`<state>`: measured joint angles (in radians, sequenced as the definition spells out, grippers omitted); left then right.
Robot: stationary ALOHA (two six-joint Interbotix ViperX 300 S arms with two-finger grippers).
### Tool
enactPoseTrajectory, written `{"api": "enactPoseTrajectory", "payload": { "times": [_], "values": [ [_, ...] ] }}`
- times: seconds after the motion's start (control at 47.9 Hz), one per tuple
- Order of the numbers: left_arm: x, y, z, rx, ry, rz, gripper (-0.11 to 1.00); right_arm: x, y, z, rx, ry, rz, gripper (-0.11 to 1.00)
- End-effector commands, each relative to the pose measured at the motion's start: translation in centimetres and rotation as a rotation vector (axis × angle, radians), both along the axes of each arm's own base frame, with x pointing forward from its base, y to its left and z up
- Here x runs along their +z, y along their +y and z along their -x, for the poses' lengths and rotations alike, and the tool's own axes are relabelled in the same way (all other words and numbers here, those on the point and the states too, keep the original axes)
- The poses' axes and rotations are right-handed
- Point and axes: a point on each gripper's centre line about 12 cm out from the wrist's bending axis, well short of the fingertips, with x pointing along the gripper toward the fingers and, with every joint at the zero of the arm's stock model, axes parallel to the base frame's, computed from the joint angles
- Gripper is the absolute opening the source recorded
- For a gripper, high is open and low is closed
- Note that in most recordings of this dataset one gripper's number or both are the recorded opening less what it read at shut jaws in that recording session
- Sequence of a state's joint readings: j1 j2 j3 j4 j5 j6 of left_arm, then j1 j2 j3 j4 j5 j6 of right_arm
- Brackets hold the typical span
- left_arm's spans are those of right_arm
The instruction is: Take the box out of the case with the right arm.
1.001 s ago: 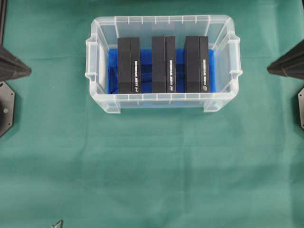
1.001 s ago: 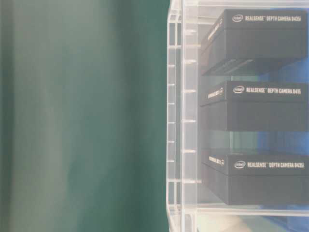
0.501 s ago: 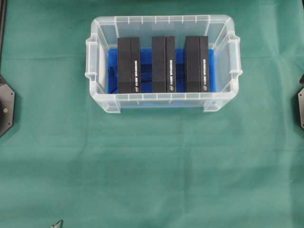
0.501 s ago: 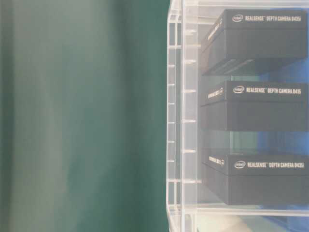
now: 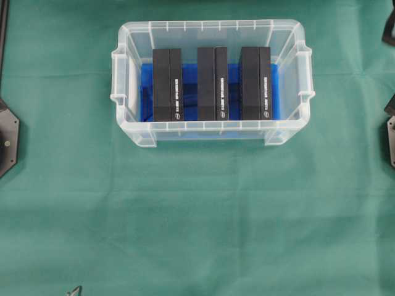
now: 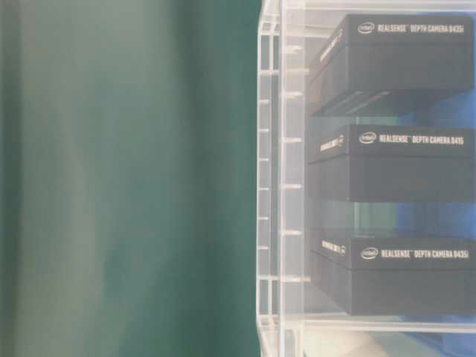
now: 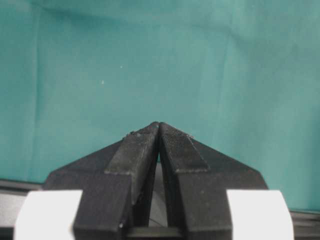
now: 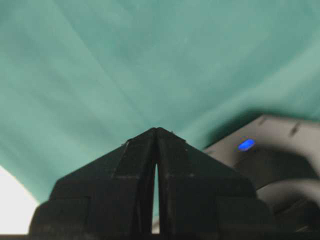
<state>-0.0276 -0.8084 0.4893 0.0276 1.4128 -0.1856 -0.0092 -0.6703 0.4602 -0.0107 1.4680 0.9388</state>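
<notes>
Box-fetching has not begun: my right jaws (image 8: 155, 131) are pressed tip to tip with nothing between them, hanging over bare green cloth (image 8: 100, 60), and my left jaws (image 7: 159, 125) are pinched together and empty too, over the same cloth. In the overhead view neither pair reaches near the case (image 5: 290, 132), which sits toward the far middle of the desk (image 5: 197, 216). Inside it three black boxes (image 5: 216, 83) stand on edge in a row on the blue lining (image 5: 233, 92), with narrow gaps between them; the rightmost box (image 5: 256, 83) lies nearest my right side.

What worries me: if I go in with my right jaws closed like this, I would only jab a box top and tip it against its neighbour. Opened, one finger has to slip into a tight gap, and a poor line could knock the middle box or catch the clear wall. The case looks light, so a snagged lift might drag it along.
</notes>
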Motion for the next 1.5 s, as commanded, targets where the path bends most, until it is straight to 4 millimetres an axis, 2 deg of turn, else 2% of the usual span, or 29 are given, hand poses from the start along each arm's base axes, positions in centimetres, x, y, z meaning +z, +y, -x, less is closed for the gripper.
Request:
{"api": "enactPoseTrajectory", "payload": {
  "times": [0.0, 0.167, 0.271, 0.542, 0.835, 0.981, 1.481],
  "values": [
    [0.7, 0.0, -0.2, -0.001, -0.02, -0.002, 0.02, 0.8, -0.3, -0.2, -0.181, -0.018, -0.05, 0.0],
    [0.7, 0.0, -0.2, -0.001, -0.02, -0.002, 0.02, 0.8, -0.4, -0.1, -0.444, -0.024, -0.127, 0.0],
    [0.7, 0.0, -0.3, 0.001, -0.019, -0.002, 0.02, 0.7, -0.4, -0.2, -0.502, -0.02, -0.142, 0.0],
    [0.7, 0.0, -0.3, -0.001, -0.018, 0.0, 0.02, 0.2, -1.1, -0.9, -0.52, -0.001, -0.105, 0.0],
    [0.5, 0.0, -0.3, -0.002, -0.012, -0.003, 0.02, 0.0, -5.2, -0.9, -0.557, 0.019, -0.036, 0.0],
    [0.5, 0.0, -0.3, -0.002, -0.009, -0.003, 0.02, -0.4, -6.5, -1.2, -0.54, 0.048, -0.017, 0.0],
    [0.5, 0.0, -0.3, -0.001, -0.006, -0.002, 0.02, -1.0, -6.7, -1.4, -0.534, 0.073, -0.015, 0.0]
  ]
}}
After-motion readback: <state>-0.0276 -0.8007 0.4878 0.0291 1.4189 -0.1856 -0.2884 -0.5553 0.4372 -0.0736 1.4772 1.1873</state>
